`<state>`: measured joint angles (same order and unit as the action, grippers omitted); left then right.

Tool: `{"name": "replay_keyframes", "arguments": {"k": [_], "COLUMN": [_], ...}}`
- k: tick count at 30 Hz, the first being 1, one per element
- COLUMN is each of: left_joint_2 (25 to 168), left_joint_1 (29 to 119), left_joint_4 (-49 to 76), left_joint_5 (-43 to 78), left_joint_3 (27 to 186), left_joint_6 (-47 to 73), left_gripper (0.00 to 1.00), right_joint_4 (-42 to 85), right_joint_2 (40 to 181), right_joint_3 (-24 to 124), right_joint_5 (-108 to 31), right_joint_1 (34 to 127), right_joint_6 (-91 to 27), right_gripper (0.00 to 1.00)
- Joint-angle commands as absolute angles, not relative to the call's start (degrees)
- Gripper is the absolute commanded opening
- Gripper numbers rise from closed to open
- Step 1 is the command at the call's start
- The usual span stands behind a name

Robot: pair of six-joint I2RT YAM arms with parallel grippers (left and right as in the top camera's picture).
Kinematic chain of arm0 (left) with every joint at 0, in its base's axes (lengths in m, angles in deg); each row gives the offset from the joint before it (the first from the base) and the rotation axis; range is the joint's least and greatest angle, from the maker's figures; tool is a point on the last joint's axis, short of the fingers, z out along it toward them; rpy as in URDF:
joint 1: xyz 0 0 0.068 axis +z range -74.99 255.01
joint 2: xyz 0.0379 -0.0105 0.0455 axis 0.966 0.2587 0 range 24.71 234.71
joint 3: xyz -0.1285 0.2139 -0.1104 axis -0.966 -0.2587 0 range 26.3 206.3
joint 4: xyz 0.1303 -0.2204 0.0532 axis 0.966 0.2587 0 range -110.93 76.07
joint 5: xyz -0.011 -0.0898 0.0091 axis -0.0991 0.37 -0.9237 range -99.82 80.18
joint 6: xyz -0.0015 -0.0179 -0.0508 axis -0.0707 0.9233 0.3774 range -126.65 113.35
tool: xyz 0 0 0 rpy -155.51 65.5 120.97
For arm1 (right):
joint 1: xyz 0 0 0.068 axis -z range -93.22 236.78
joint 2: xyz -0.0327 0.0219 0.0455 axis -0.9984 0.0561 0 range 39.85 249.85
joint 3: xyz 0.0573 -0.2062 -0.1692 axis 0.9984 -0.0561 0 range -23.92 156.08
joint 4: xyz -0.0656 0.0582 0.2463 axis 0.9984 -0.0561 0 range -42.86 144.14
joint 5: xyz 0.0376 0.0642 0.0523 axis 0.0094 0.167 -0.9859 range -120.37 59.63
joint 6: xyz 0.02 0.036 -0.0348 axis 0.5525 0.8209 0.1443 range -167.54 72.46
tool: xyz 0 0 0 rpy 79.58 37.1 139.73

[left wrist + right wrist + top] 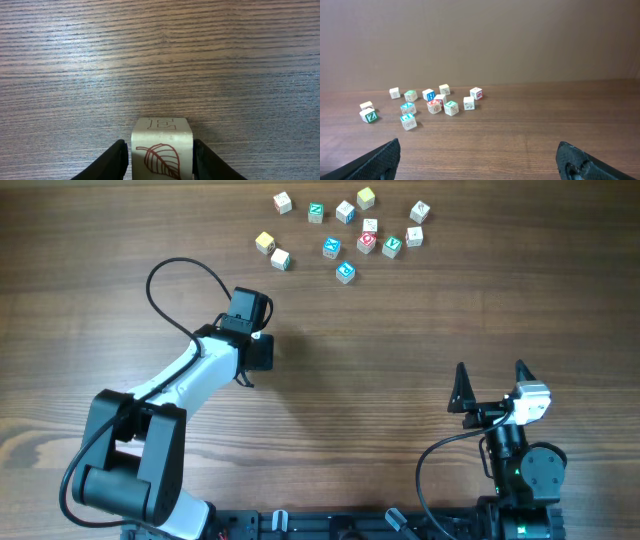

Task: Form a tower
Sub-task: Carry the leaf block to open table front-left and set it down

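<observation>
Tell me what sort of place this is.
Probably a robot lab bench: a left arm and right arm at a wooden table, letter cubes scattered on it, a plain wall behind.

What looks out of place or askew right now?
Nothing damaged or spilled. One leaf-marked E cube sits alone between the fingers of the left gripper, apart from the scattered loose letter cubes; none look stacked.

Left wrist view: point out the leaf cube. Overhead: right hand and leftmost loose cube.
leaf cube (161, 152), left wrist view, on its leaf-printed face.
right hand (490, 367), overhead view, midway between its fingertips.
leftmost loose cube (264, 242), overhead view, on its yellow top face.
</observation>
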<state>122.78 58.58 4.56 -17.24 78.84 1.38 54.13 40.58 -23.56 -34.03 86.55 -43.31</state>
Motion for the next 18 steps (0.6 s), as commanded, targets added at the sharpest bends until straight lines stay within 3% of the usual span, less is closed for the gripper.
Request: {"name": "replay_keyframes", "arguments": {"k": [1,9,14,18], "left_joint_2": [121.62,121.62,121.62,121.62], "left_joint_1": [58.73,58.73,58.73,58.73], "left_joint_4": [5.00,4.98,5.06,5.20], "left_joint_5": [-17.22,-17.20,-17.18,-17.20], "left_joint_3": [78.49,78.49,78.49,78.49], "left_joint_6": [0.59,0.66,3.11,4.11], "left_gripper": [0.41,0.41,0.35,0.37], "right_joint_4": [54.26,54.26,54.26,54.26], "right_joint_2": [40.10,40.10,40.10,40.10], "right_joint_3": [-23.62,-23.62,-23.62,-23.62], "right_joint_5": [-34.31,-34.31,-34.31,-34.31], "right_joint_1": [86.31,86.31,86.31,86.31], "right_joint_6": [-42.94,-42.94,-42.94,-42.94], "right_gripper": [1.00,1.00,1.00,1.00]}}
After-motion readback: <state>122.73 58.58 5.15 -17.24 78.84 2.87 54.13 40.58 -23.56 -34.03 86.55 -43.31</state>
